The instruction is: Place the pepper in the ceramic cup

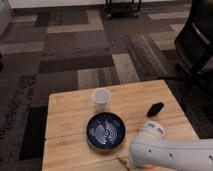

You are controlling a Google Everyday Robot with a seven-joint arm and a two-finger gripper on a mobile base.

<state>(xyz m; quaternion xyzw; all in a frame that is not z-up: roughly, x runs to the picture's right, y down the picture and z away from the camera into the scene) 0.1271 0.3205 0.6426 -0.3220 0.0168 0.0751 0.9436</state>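
Observation:
The white ceramic cup (101, 98) stands upright on the wooden table (65, 125), toward its far side. My white arm (170, 152) comes in from the bottom right and covers the table's near right corner. The gripper is out of view, under the arm at the bottom edge of the frame. A bit of the orange pepper shows under the arm; the rest is hidden or out of the frame. A thin dark sliver (121, 161) lies at the bottom edge, left of the arm.
A dark blue bowl (106, 131) with white rings sits just in front of the cup. A small black object (156, 109) lies on the table's right side. A black office chair (200, 45) stands at the right, and a cart (122, 6) stands far back on the carpet.

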